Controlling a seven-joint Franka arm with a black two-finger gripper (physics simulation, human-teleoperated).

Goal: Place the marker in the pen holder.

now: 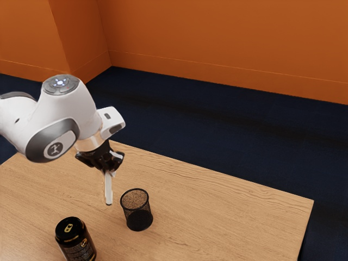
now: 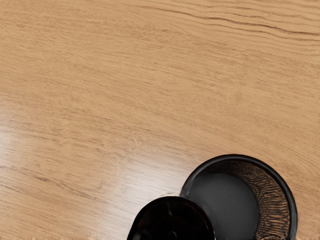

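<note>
No words or numbers can be read for certain. On the arm (image 1: 33, 136), at the grey disc (image 1: 51, 147), a pale, angular logo (image 1: 55, 149) is seen, with no lettering to be made out beside it. On the lid (image 1: 64, 235) of the black jar (image 1: 69, 253), a small yellow emblem (image 1: 68, 228) is printed. Another yellow mark (image 1: 84, 243), roughly round, is shown high on the jar's side, and below it rows of pale print (image 1: 82, 253) are set, too small to be read.
</note>
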